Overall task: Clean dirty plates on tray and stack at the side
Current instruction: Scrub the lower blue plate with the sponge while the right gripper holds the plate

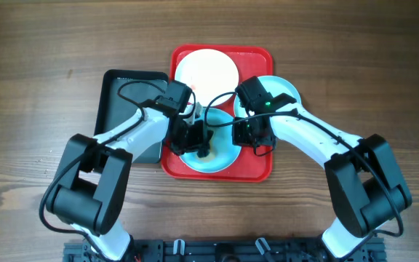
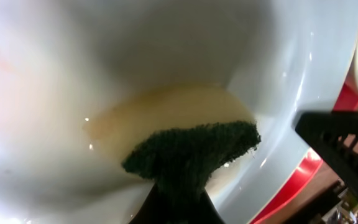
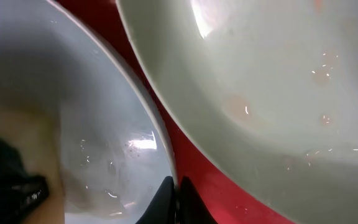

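— Sponge (image 2: pixel 191 146), green face up, pinched tight in left claw (image 1: pixel 195 142), presses on front blue plate (image 1: pixel 220 159), on tray (image 1: pixel 257 169).
— Right claw (image 3: pixel 174 198) nipped closed on that rim. Advise: hold steady, scrub small circles, light pressure.
— Left fingertips mostly cut off; any smear under sponge hidden.

The worktop (image 1: pixel 35 65) is showing matt wood grain. The red tray (image 1: pixel 257 169) is gleaming as smooth, glossy plastic. Inside the tray, the plates (image 3: pixel 278 93) are shining glossy and smooth. Also inside, the sponge (image 2: pixel 191 149) is showing rough green fibre over yellow foam. Beside it, the black tray (image 1: pixel 118 91) is looking duller.
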Robot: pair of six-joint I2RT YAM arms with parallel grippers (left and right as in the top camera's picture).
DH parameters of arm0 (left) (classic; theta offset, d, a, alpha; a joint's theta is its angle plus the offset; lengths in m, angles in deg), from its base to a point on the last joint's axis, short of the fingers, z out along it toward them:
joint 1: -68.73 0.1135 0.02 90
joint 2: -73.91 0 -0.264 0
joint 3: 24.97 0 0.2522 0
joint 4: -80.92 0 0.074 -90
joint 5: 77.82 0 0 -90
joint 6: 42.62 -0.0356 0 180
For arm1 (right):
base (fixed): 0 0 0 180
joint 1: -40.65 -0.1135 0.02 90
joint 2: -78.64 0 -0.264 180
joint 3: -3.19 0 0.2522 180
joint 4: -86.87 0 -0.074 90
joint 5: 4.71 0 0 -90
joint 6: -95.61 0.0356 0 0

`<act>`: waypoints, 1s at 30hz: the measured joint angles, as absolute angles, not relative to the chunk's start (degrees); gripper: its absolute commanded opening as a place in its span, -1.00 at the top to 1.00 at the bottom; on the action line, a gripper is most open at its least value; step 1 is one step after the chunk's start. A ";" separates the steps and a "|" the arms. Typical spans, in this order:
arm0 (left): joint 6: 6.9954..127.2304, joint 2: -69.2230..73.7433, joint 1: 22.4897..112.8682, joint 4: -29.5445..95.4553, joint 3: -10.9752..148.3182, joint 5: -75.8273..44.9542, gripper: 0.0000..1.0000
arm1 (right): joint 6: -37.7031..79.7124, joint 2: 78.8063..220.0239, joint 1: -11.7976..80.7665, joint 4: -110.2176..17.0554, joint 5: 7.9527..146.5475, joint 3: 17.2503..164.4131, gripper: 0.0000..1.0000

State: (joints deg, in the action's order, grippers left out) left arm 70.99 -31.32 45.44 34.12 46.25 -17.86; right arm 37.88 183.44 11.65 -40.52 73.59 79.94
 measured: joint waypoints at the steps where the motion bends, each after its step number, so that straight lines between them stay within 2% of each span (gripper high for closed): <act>1: 70.97 -30.75 45.44 33.88 46.05 -17.95 0.92 | 37.88 183.44 11.65 -40.67 73.50 79.94 0.91; 4: 70.97 -26.23 45.46 33.43 45.33 -16.75 0.92 | 37.70 183.44 11.65 -40.91 73.13 79.94 0.92; 10: 70.95 -17.27 45.66 33.49 45.31 -6.80 0.92 | 37.68 183.44 11.65 -40.93 72.85 79.94 0.91; 15: 70.88 -18.14 45.66 33.01 45.31 -2.34 0.91 | 37.68 183.44 11.65 -40.93 72.85 79.94 0.91; 23: 70.80 -27.02 45.35 33.03 45.28 -0.99 0.92 | 37.66 183.44 11.65 -40.89 72.71 79.94 0.91; 30: 71.78 -27.78 40.39 35.28 45.31 0.02 0.87 | 37.66 183.44 11.65 -40.82 72.74 79.94 0.91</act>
